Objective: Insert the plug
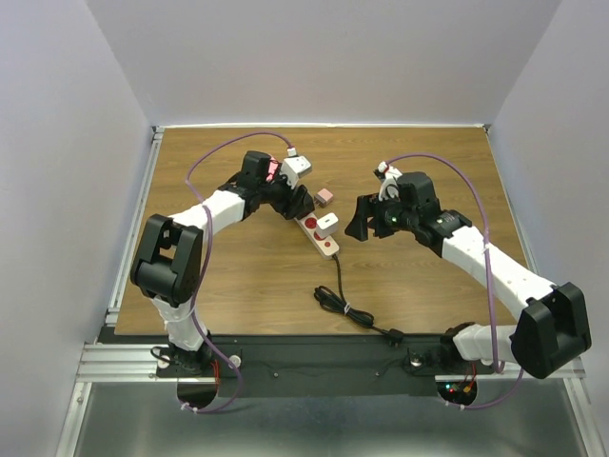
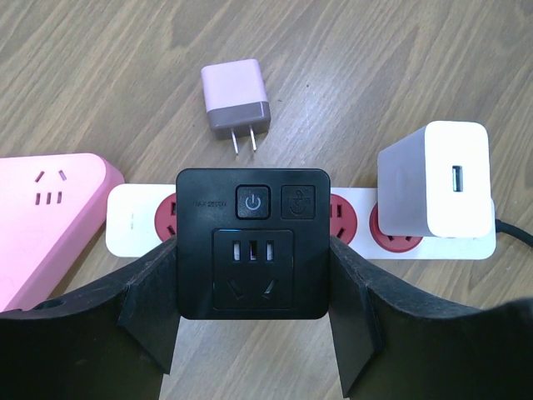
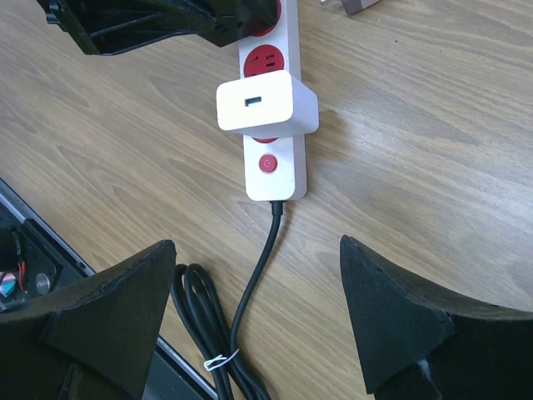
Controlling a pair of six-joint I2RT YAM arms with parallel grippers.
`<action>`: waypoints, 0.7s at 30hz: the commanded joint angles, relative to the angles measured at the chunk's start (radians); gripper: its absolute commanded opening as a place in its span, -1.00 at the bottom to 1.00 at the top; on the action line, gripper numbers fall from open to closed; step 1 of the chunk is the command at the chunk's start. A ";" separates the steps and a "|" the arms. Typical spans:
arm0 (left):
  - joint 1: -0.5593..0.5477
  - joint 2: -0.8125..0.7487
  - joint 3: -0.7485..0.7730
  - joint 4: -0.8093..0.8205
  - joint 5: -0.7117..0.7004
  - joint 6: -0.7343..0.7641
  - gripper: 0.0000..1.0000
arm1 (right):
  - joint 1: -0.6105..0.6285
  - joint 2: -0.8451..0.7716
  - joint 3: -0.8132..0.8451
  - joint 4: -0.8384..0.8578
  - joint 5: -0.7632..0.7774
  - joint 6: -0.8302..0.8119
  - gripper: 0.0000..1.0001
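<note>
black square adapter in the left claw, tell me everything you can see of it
The black square plastic adapter has rounded corners, two buttons along its top, one with a power symbol, and a socket face below with two-pin and three-pin slots. The left claw grips its sides, face toward the wrist camera. It hides part of the white power strip with red sockets; whether it is seated cannot be told.

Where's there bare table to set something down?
Bare wood: near left, between the left arm and the black cord; far right corner, beyond the right gripper. Crowded around the power strip, with the left gripper, black adapter and pink plug.
</note>
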 commanded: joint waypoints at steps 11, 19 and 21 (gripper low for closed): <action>0.005 0.035 0.078 -0.043 0.040 0.046 -1.00 | -0.015 -0.041 -0.004 0.024 0.009 -0.014 0.69; -0.001 0.061 0.089 -0.061 0.040 0.049 -1.00 | -0.021 0.005 0.076 0.027 0.060 -0.013 0.69; -0.011 0.064 0.083 -0.061 0.020 0.045 -1.00 | -0.022 0.037 0.106 0.030 0.089 -0.017 0.69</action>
